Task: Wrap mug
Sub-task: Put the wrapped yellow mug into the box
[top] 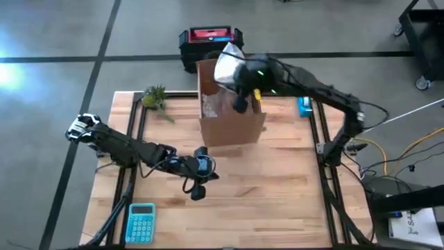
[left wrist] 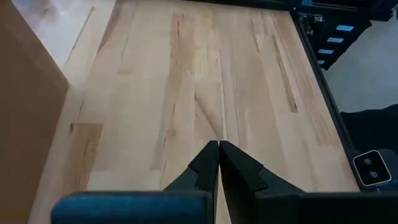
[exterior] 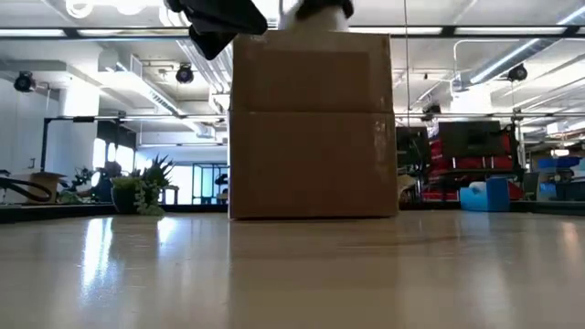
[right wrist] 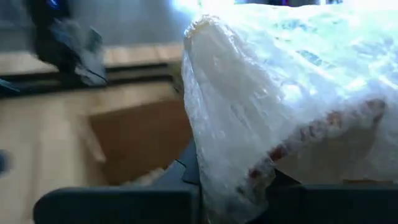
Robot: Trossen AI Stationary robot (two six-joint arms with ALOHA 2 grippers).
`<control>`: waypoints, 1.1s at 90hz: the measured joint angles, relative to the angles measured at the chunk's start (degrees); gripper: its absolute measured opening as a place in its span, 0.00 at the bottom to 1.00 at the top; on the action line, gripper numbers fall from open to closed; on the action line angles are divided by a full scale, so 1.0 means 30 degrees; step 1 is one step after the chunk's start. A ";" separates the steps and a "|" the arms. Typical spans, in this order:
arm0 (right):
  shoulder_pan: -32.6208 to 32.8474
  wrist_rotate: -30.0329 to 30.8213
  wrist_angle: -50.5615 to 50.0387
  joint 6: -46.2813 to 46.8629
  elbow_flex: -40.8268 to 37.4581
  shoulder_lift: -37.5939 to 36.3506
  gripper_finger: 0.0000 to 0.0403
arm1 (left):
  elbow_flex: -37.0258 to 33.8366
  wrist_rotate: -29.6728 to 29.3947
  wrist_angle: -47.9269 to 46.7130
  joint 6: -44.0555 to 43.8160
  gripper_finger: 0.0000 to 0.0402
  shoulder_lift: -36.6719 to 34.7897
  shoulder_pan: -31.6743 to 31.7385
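Hanging over the open cardboard box (top: pixel 230 104) at the far side of the bench (top: pixel 277 180), the right tool (top: pixel 239 78) grips a bundle of clear bubble wrap (top: pixel 227 64), presumably with the mug inside, though the mug itself cannot be made out through the plastic. In the right wrist view the wrap (right wrist: pixel 292 106) fills most of the picture, crinkled and pale, with a streak of red showing through it, and the tool's dark fingers are closed against its underside. Below it the brown inside of the box (right wrist: pixel 140 140) shows. From the low view the box (exterior: pixel 313 126) stands upright on the bench with the white top of the bundle (exterior: pixel 315 11) just above its rim.

The left tool (top: pixel 200 182) waits near the middle of the bench, in front of the box and apart from it; its fingers (left wrist: pixel 205 165) are pressed together with nothing between them.

A small green plant (top: pixel 155 97) sits near the far left corner of the bench, a light blue calculator (top: pixel 141 222) lies at the near left edge, and a blue object (top: pixel 304 106) rests by the far right edge. A red and black case (top: pixel 210 40) stands on the floor beyond the bench.
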 joint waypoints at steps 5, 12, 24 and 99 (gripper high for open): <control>-0.0410 -0.0284 -0.1331 -0.0073 0.1125 0.1149 0.03 | 0.0000 0.0178 -0.0020 -0.0007 0.00 0.0000 0.0000; -0.0762 -0.0853 -0.3014 -0.0293 0.2248 0.2468 0.03 | 0.0000 0.0193 -0.0084 -0.0007 0.00 0.0000 0.0000; -0.0797 -0.1492 -0.4977 -0.0670 0.2945 0.4099 0.03 | 0.0000 0.0195 -0.0116 -0.0007 0.00 0.0000 -0.0007; -0.0885 -0.3400 -0.6138 -0.0175 0.2852 0.6436 0.51 | 0.0000 0.0195 -0.0065 0.0039 0.00 0.0000 -0.0015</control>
